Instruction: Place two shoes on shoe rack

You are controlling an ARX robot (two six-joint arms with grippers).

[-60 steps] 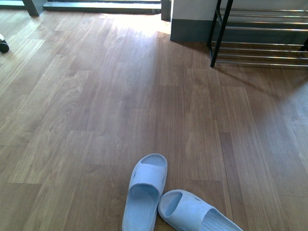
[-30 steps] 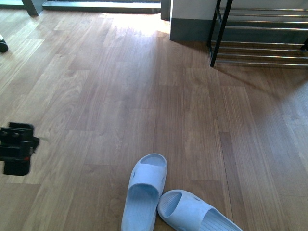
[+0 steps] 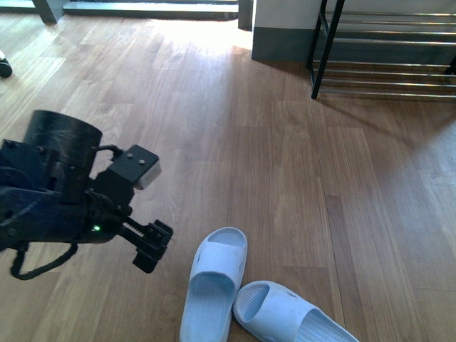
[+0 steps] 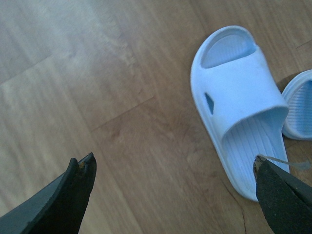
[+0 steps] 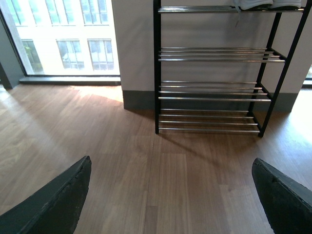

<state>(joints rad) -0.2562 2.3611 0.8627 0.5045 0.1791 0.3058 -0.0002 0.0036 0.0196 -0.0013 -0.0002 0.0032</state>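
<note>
I have a wood-plank floor under the rig, running to a grey-skirted wall and bright windows. The two pale blue slide sandals lie on it. The first slide sits just beyond my left gripper, off toward one fingertip and not touching it. The second slide lies against the first, on the side away from the gripper. The left gripper is spread wide and grasps nothing; in the front view it hangs just beside the first slide. The shoe rack stands well apart from that gripper and straight ahead of my right gripper, which is also released and empty. The rack's lower chrome rods are bare. Something white rests on its top tier, cropped.
</note>
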